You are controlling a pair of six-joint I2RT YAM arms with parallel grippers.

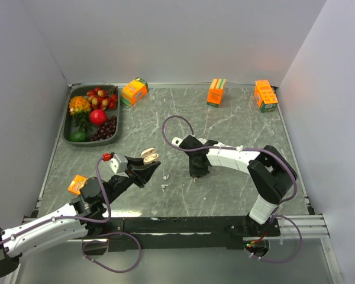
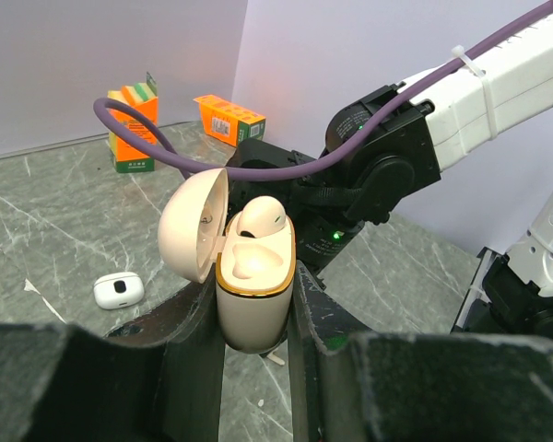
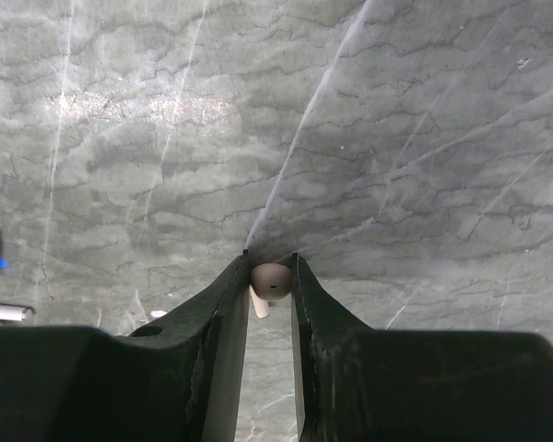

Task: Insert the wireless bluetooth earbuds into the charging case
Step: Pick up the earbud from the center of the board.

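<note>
My left claw (image 2: pixel 252 296) is clamped on the open case (image 2: pixel 251 276), lid back, held above the near edge, left of centre. One earbud (image 2: pixel 261 218) is seated in it. My right claw (image 3: pixel 269 262), low at mid-worktop, pinches a second earbud (image 3: pixel 271 281) by its head. Risk: this shallow pinch could let it twist or drop in transfer and miss the empty socket.

A small beige earbud (image 3: pixel 271 279) between the right end effector (image 3: pixel 269 258) fingertips, over grey veined tabletop (image 3: pixel 396 138).
</note>
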